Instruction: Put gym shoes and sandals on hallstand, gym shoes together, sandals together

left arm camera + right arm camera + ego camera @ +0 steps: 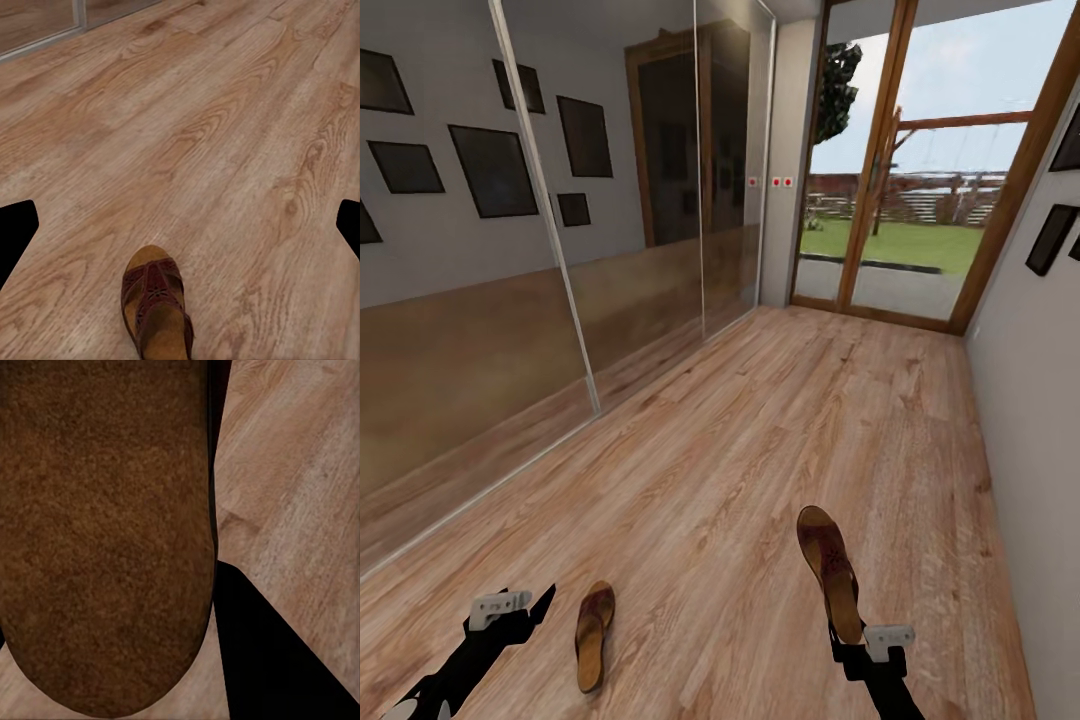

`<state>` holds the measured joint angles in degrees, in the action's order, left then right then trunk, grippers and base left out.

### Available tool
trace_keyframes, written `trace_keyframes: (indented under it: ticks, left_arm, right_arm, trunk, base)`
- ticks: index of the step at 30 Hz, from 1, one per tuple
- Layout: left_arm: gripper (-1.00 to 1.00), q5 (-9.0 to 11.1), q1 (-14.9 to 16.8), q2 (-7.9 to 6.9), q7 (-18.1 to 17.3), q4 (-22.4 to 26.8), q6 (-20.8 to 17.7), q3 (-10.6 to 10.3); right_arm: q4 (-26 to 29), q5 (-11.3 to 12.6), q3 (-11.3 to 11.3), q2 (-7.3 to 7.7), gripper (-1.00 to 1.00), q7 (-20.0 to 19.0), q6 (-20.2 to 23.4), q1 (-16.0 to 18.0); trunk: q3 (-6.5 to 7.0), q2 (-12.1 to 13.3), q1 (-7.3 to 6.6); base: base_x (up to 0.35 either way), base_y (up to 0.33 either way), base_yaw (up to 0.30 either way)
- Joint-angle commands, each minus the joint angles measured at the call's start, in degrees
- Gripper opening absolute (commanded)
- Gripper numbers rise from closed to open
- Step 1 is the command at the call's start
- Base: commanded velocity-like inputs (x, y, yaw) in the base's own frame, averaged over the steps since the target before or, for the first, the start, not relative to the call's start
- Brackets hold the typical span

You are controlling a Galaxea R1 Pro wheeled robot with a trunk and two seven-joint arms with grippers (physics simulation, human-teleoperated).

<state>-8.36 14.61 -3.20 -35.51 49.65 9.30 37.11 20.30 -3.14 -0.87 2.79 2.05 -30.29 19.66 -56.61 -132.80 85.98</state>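
Your right gripper (850,640) is clamped on one sandal (828,570) by its heel end, toe pointing away down the corridor, held off the corridor floor (760,450). The second sandal (593,635) lies flat on the planks just beside your left gripper (525,605), toward the robot's middle, long axis running roughly front-to-back. Left jaws stand wide and empty. Left arm is nearer; go with it.

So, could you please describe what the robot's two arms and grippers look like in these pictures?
Both arms are matte black with angular segments. Each carries a small light-grey bracket-like block with dark holes near the wrist. The left gripper and the right gripper end in short black pointed fingers. No cables or lettering are visible.
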Motion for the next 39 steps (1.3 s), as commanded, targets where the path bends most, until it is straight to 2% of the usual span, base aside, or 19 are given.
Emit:
trace_keyframes:
  ticks: [1,17,27,28,32,34,37,39]
  left_arm:
    - [1.0,-0.6,0.06,0.04,-0.24,0.0,0.37,0.24]
    - [1.0,-0.67,0.06,-0.05,-0.18,0.0,0.28,0.3]
    - [1.0,-0.86,0.07,0.03,4.11,-0.27,0.16,0.34]
    - [1.0,-0.96,0.08,0.03,4.78,-0.44,0.01,0.32]
    - [1.0,-1.06,0.4,0.22,13.18,-1.16,-0.95,-0.49]
    - [1.0,-1.15,0.85,0.35,16.28,-4.28,-3.96,-2.35]
    - [1.0,-1.36,2.16,0.06,19.05,-7.8,-7.72,-4.56]
    - [1.0,-1.63,4.53,-0.09,21.75,-9.84,-9.5,-6.55]
  right_arm:
    - [-0.05,-0.11,-0.09,0.02,-1.0,0.15,-0.12,0.03]
    - [-0.03,-0.08,-0.09,0.0,-1.0,0.15,-0.12,0.03]
    - [0.43,0.06,-0.11,-0.09,-1.0,0.15,-0.12,0.03]
    - [0.43,0.06,-0.11,-0.08,-1.0,0.15,-0.12,0.03]
    - [0.96,0.12,0.02,-0.08,-1.0,0.15,-0.01,0.03]
    - [5.22,0.08,0.07,0.04,-1.0,0.15,1.16,0.03]
    - [11.0,0.07,0.14,0.09,-1.0,0.15,5.94,0.03]
    - [17.34,0.12,0.16,0.1,-1.0,0.15,13.12,0.05]
  trunk:
    - [-0.05,-0.02,-0.01]
    - [-0.05,-0.02,-0.01]
    - [-0.05,-0.02,-0.01]
    - [-0.05,-0.02,-0.01]
    - [-0.05,-0.02,-0.01]
    - [-0.05,-0.02,-0.01]
    - [-0.05,-0.02,-0.01]
    - [-0.05,-0.02,-0.01]
  base:
    - [0.001,-0.005,0.0]
    - [0.046,-0.001,0.0]
    - [0.0,0.0,0.0]
    - [0.0,0.0,0.0]
    - [0.0,0.0,0.0]
    - [0.0,0.0,0.0]
    - [0.0,0.0,0.0]
    - [0.0,0.0,0.0]
